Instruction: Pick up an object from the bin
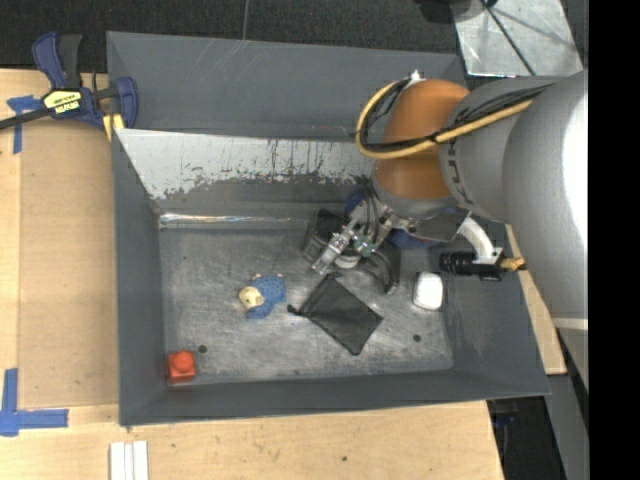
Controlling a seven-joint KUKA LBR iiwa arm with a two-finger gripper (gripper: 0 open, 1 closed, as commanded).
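Note:
My gripper [345, 243] hangs low over the middle of the bin, toward the back wall, under the arm's orange cover. Just in front of it and slightly below lies a flat black square piece [341, 314], turned at an angle on the bin floor. A dark object [322, 230] lies close against the gripper's left side, and I cannot make out whether they touch. A bit of a blue thing [357, 208] peeks out behind the gripper.
A small blue and cream thing [262, 297] lies left of the black piece. A red block [181, 366] sits in the front left corner. At the right are a white rounded object [428, 292] and a black fitting on my arm.

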